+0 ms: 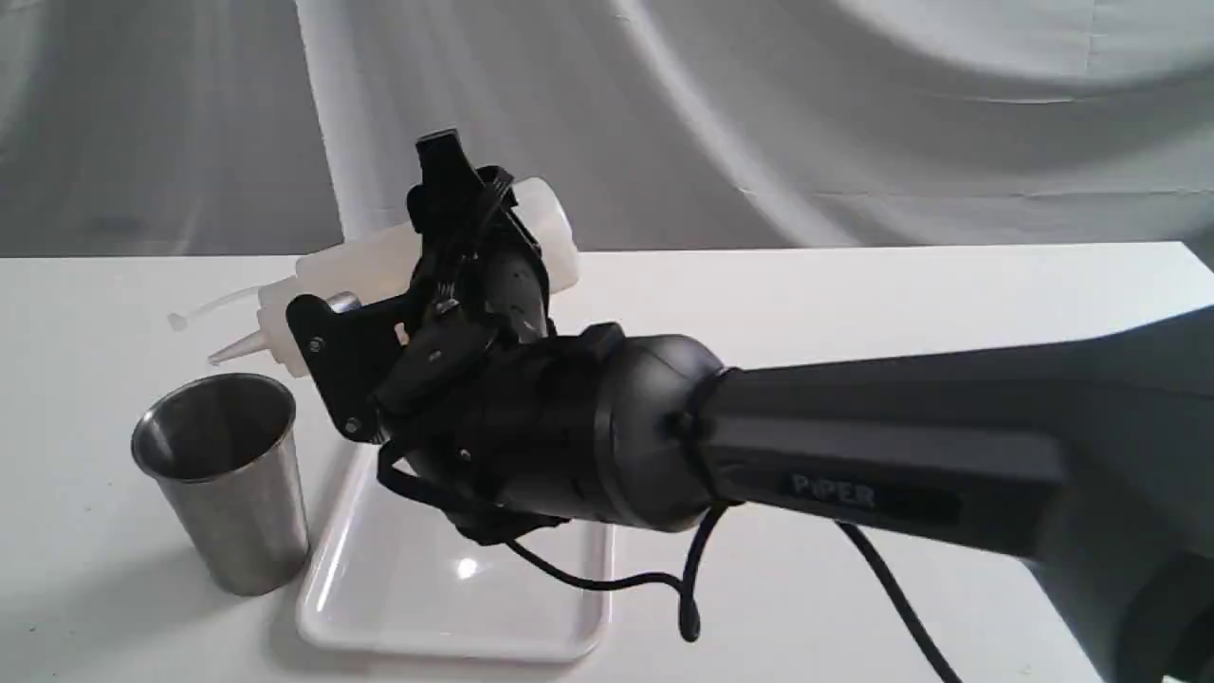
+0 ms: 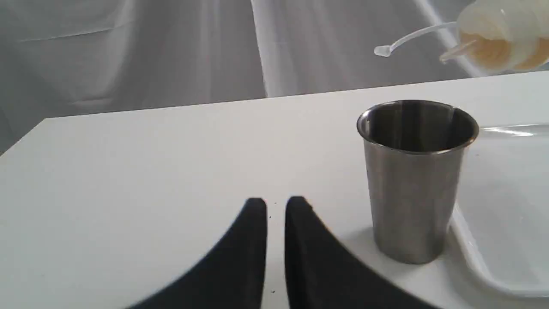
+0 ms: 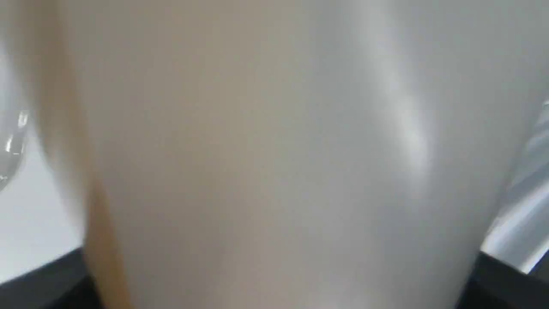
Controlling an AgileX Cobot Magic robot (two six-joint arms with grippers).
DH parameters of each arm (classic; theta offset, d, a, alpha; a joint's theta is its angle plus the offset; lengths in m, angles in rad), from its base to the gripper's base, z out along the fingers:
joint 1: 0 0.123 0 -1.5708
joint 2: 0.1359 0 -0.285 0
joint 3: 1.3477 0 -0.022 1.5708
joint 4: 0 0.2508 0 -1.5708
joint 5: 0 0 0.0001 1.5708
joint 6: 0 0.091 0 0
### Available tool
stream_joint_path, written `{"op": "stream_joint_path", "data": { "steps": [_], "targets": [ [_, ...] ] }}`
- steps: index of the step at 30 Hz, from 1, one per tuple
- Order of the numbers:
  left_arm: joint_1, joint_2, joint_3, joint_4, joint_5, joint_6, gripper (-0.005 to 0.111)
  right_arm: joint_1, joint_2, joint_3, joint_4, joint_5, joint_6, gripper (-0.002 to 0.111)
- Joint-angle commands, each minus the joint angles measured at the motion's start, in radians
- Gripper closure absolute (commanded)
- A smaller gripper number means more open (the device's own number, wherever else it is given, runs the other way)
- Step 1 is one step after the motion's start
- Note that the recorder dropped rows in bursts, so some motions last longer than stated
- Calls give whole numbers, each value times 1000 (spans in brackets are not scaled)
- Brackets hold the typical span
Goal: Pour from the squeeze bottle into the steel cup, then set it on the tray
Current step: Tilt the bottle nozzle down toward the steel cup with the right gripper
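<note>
My right gripper is shut on the squeeze bottle, which lies tilted almost level in the air, nozzle down-left. The nozzle tip hangs just above the rim of the steel cup, and no stream shows. Orange-yellow liquid gathers at the bottle's nozzle end; its cap strap sticks out. The bottle wall fills the right wrist view. The cup stands upright against the white tray. My left gripper hangs above the table, shut and empty, short of the cup.
The white table runs back to a grey draped cloth. My right arm crosses above the tray, with a black cable hanging over the tray's right edge. The tray's rim lies right beside the cup.
</note>
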Motion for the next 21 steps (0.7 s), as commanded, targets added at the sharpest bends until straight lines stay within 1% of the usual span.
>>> {"op": "stream_joint_path", "data": {
  "steps": [1,15,21],
  "targets": [
    [3,-5,4,0,-8,-3,98,0,-16,-3,-43,21,4,108],
    [3,-5,4,0,-8,-3,98,0,-16,-3,-43,25,-1,108],
    [3,-5,4,0,-8,-3,98,-4,-16,-3,-43,60,-54,108]
  ]
}}
